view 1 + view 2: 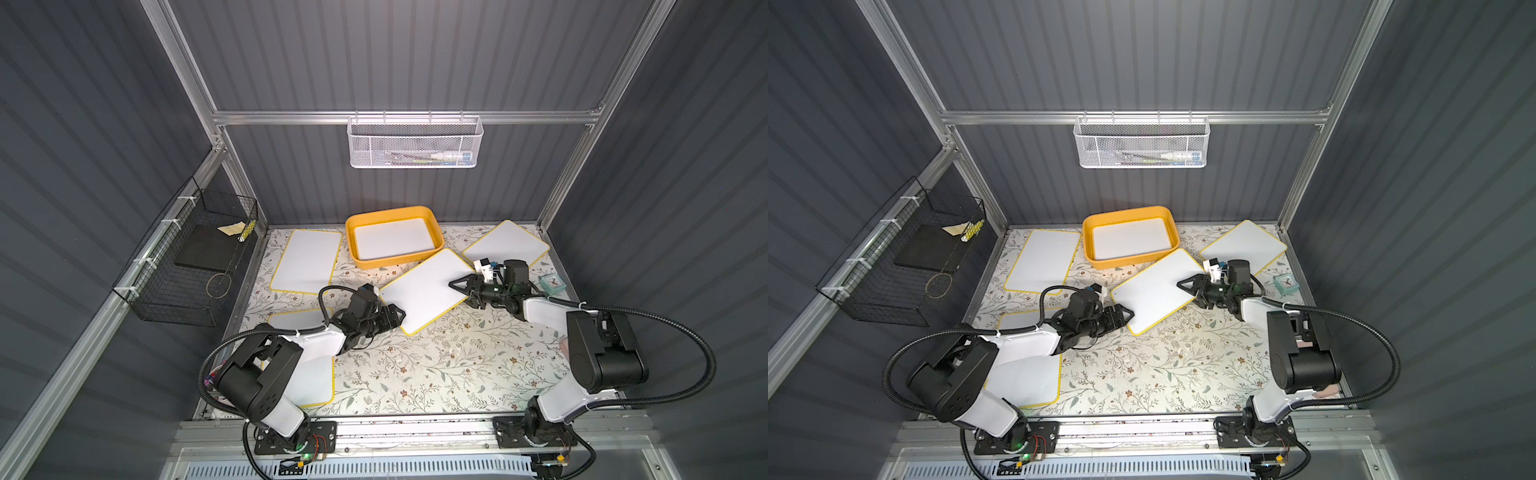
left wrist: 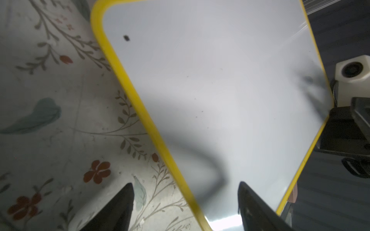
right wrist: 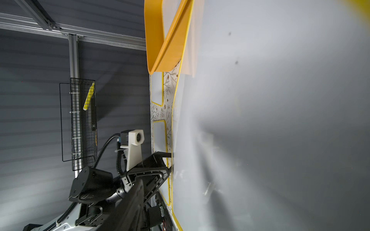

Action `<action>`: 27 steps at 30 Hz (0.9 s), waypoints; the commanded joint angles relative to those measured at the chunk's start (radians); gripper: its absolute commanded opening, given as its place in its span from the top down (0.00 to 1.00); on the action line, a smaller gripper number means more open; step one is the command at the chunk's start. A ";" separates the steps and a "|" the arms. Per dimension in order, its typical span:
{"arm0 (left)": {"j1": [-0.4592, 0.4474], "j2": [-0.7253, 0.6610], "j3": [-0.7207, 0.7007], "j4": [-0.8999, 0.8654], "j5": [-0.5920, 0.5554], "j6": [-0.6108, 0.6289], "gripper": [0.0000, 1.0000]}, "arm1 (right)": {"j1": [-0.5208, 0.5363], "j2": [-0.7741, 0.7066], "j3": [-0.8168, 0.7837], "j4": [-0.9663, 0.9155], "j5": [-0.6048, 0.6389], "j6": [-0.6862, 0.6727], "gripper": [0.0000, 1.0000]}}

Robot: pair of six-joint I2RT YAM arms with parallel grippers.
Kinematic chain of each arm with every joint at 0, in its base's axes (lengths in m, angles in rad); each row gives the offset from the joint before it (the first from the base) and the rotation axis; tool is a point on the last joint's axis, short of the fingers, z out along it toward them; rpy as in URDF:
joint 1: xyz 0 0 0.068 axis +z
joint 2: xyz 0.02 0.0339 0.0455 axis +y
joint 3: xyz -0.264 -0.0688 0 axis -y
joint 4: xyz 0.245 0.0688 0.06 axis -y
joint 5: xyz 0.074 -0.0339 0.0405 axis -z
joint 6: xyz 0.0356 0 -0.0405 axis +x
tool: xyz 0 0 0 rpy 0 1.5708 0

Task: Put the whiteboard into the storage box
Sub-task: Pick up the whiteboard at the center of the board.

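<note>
Shows the whiteboard [image 1: 424,293], yellow-edged, askew over the middle of the table [image 1: 436,365], right end raised, far corner right at the near wall of the storage box [image 1: 395,259]; cannot tell whether touching. Shows another white board [image 1: 392,239] flat inside that box. Places the left gripper [image 1: 402,312] at the whiteboard's near-left edge, fingers [image 2: 118,210] spread wide astride the yellow rim, clamping nothing. Sets the right gripper [image 1: 452,285] at the opposite edge, upper finger over the face, lower one hidden; cannot tell whether pinching. Shows a few dark specks on the face. Leaves labels inside the white mesh basket [image 1: 415,143] too small to read.
</note>
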 commanded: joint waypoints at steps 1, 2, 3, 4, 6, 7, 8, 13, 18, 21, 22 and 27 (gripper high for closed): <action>0.001 0.050 -0.041 0.178 0.055 -0.112 0.20 | -0.004 -0.030 -0.007 0.092 -0.069 0.029 0.77; 0.001 0.069 -0.044 0.224 0.062 -0.133 0.21 | -0.004 -0.031 -0.008 0.098 -0.073 0.035 0.77; 0.001 0.085 -0.044 0.268 0.068 -0.151 0.22 | -0.004 -0.033 -0.012 0.100 -0.076 0.038 0.77; 0.002 0.098 -0.042 0.303 0.069 -0.167 0.23 | -0.004 -0.035 -0.013 0.100 -0.077 0.039 0.77; 0.001 0.123 -0.042 0.387 0.071 -0.201 0.28 | -0.004 -0.042 -0.014 0.097 -0.080 0.039 0.76; 0.001 0.129 -0.042 0.414 0.068 -0.213 0.30 | -0.004 -0.045 -0.017 0.095 -0.081 0.039 0.76; 0.001 0.133 -0.045 0.445 0.065 -0.225 0.34 | -0.005 -0.049 -0.017 0.095 -0.082 0.041 0.76; 0.001 0.127 -0.088 0.594 0.037 -0.283 0.56 | -0.006 -0.064 -0.021 0.088 -0.075 0.050 0.75; 0.001 0.138 -0.106 0.740 0.047 -0.339 0.81 | -0.006 -0.080 -0.027 0.089 -0.070 0.063 0.74; 0.002 0.166 -0.126 0.884 0.056 -0.394 0.93 | -0.006 -0.088 -0.033 0.084 -0.071 0.066 0.73; 0.002 0.174 -0.131 0.923 0.055 -0.410 0.96 | -0.006 -0.092 -0.035 0.084 -0.070 0.068 0.72; 0.002 0.198 -0.129 0.996 0.064 -0.441 1.00 | -0.007 -0.114 -0.047 0.081 -0.062 0.072 0.66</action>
